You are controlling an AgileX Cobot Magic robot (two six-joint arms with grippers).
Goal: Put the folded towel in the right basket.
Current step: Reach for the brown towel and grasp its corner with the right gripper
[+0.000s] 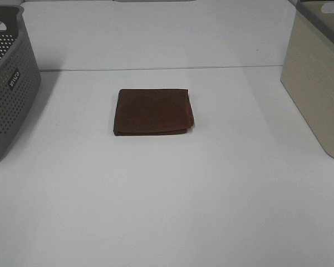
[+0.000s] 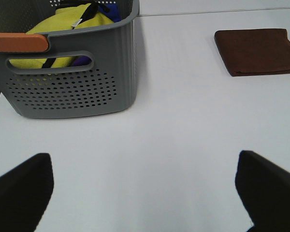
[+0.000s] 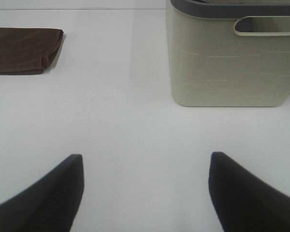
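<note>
Exterior high view: the folded towel point(image 1: 153, 112) lies flat about midway between the left and right edges of the white worktop point(image 1: 167, 211), closer to the far edge than the near one; neither arm shows here.
Towel: dark brown, roughly square, with its layered folds showing along the near side and the right corner.
Left pincer point(image 2: 144, 159): released, its two dark fingers point(image 2: 19, 188) spread wide over bare worktop with nothing between them; the towel point(image 2: 258, 50) lies well apart from it, off to one side and further out.
Right pincer point(image 3: 146, 159): also released and spread wide, gripping nothing; the towel point(image 3: 24, 50) is well apart, out ahead and to the side away from the basket.
Right basket point(image 1: 317, 83): beige with a dark grey rim point(image 3: 232, 9) and a cut-out handle, standing at the right edge toward the far corner; what is inside cannot be seen.
Left basket point(image 1: 5, 100): grey and perforated, at the left edge toward the far corner; the left wrist view shows yellow cloth point(image 2: 67, 24) heaped in it, with a black strap and something blue point(image 2: 111, 9) behind.
Edges: a thin line crosses the worktop just beyond the towel, from basket to basket.
Open room: plain white surface runs from the towel's right side to the right basket's wall point(image 3: 227, 67), and the whole near half of the worktop is the same.
</note>
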